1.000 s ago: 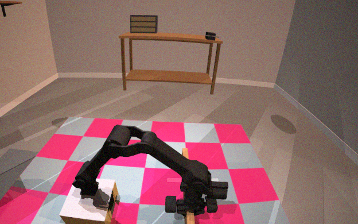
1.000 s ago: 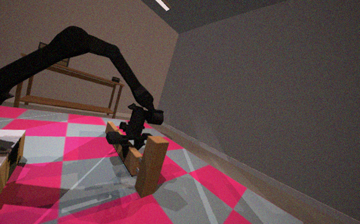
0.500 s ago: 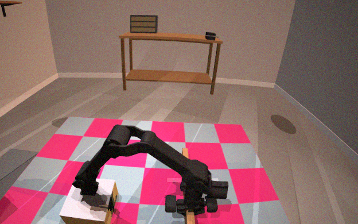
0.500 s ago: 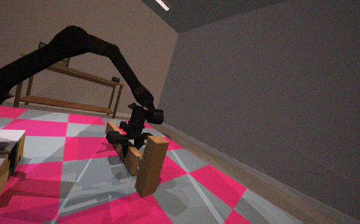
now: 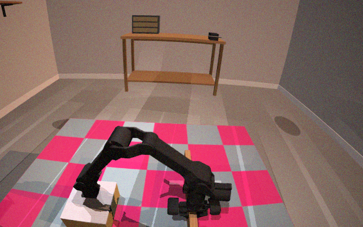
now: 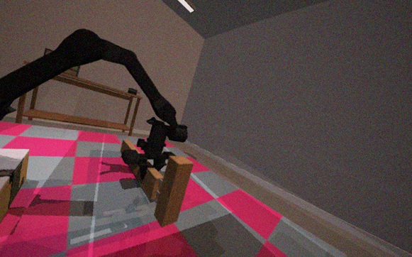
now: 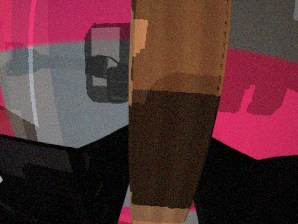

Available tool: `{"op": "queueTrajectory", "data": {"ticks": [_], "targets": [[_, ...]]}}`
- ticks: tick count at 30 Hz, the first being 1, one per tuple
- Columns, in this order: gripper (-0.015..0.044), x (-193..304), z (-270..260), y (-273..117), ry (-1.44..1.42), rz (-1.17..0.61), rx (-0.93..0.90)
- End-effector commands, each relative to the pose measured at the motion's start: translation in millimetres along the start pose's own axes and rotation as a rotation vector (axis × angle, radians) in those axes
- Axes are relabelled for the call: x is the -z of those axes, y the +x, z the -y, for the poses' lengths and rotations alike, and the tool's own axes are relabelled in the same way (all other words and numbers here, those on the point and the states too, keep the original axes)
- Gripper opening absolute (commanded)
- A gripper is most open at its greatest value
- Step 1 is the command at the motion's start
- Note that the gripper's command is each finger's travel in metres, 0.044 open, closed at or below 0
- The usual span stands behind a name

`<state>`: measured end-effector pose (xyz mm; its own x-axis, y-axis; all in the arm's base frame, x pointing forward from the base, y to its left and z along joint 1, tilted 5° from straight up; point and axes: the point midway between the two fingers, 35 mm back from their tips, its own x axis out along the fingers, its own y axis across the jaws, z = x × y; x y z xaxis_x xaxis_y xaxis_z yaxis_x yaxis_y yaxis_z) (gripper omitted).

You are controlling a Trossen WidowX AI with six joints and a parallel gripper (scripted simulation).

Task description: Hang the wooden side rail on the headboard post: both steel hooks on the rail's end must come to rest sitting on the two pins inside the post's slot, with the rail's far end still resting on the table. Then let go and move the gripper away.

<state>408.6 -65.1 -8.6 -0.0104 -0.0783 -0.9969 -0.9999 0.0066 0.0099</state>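
The wooden side rail (image 5: 187,155) (image 6: 149,185) (image 7: 180,50) runs lengthwise away from the headboard post. My gripper (image 5: 192,212) (image 6: 150,166) (image 7: 161,128) points down and is shut on the rail, with a black finger on each side in the wrist view. The headboard post (image 6: 174,192) stands upright at the rail's near end in the exterior view. A small grey metal part shows between the rail's end and the post, very close to the post. The slot and pins are hidden, so I cannot tell whether the hooks sit on them. The far end's contact with the table is unclear.
The arm's base stands on a white-topped block (image 5: 108,189) (image 6: 17,153) to the left. A pink and grey checkered surface (image 5: 205,135) (image 6: 245,208) lies under everything. A wooden workbench (image 5: 171,77) (image 6: 77,119) stands far back by the wall.
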Motion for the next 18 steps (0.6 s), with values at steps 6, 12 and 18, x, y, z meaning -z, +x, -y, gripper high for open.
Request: {"op": "queueTrajectory", "data": {"ticks": [6,12,18], "targets": [[0.0,0.1,2.6,-6.1,0.001,0.002,0.011],[0.0,0.1,2.6,-7.1,0.001,0.002,0.011],[0.0,0.1,2.6,-8.1,0.001,0.002,0.011]]}}
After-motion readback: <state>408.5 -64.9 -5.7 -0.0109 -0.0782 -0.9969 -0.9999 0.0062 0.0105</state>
